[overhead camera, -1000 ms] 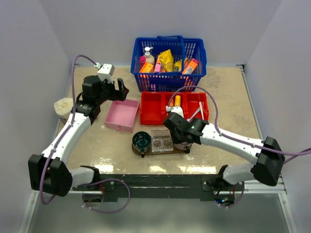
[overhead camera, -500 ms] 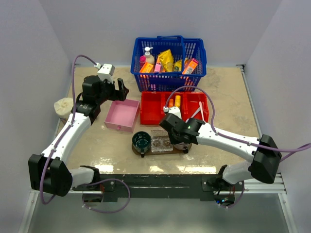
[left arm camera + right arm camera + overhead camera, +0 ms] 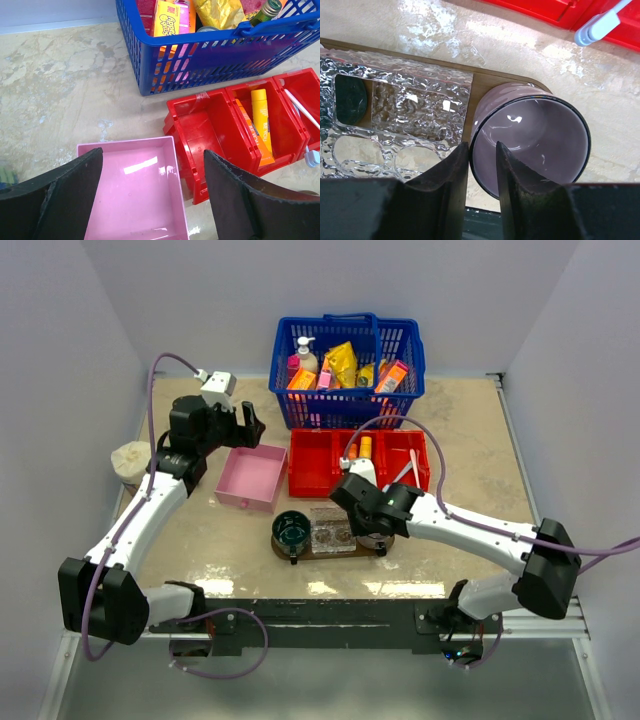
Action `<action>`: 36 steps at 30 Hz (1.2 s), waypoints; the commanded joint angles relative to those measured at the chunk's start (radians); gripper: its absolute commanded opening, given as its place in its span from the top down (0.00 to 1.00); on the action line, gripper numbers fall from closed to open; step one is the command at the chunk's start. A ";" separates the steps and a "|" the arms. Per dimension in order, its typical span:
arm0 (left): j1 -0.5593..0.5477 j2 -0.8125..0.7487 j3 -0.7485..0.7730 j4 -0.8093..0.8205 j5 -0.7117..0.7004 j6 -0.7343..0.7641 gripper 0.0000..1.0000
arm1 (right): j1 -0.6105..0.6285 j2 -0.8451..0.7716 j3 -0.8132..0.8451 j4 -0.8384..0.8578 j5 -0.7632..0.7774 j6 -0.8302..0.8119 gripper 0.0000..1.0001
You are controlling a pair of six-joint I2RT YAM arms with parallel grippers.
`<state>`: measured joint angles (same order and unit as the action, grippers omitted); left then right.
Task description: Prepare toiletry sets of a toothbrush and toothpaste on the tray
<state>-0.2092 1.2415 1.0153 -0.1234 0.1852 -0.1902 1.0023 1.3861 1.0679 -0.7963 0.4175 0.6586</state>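
- Your left fingers (image 3: 240, 195), black with rough pads, are spread wide with nothing between them. They hang over the one glossy pink plastic box (image 3: 130, 190).
- Your right fingers (image 3: 447, 175) straddle the left wall of the single glossy lilac mug (image 3: 535, 135), one outside and one inside. They stand close together, but you cannot tell whether they pinch the wall.
- That mug stands on the rounded right end of the flat dark brown wooden tray (image 3: 492, 82), just beside one crinkled clear plastic holder (image 3: 405, 100) with cut-out openings. One dark green round cup (image 3: 292, 530) sits at the tray's left end.
- One glossy red plastic bin (image 3: 175, 125) has three compartments.
- Its middle compartment holds two tapered toothpaste tubes (image 3: 261, 120), one yellow and one orange, lying side by side.
- Its right compartment holds a slim white toothbrush (image 3: 300, 106), whose pale blue end reaches past the bin's near edge. You cannot count the brushes surely.
- One blue plastic lattice basket (image 3: 215, 55) behind the bin holds orange and yellow packets and bottles.
- Everything rests on a mottled beige, stone-look surface (image 3: 60, 80).
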 commanded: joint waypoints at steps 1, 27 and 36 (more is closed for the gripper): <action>-0.001 0.001 -0.009 0.033 -0.004 0.012 0.14 | 0.001 -0.050 0.047 -0.006 0.053 0.021 0.67; -0.001 0.007 -0.015 0.033 -0.012 0.024 0.14 | -0.137 -0.186 0.049 0.170 -0.077 -0.177 0.31; -0.005 0.007 -0.102 0.011 0.020 0.035 0.20 | -0.434 -0.216 0.033 0.344 -0.236 -0.347 0.27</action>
<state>-0.2100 1.2465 0.9627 -0.1207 0.1795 -0.1738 0.6613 1.1843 1.0840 -0.5762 0.2649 0.4194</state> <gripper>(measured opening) 0.827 0.724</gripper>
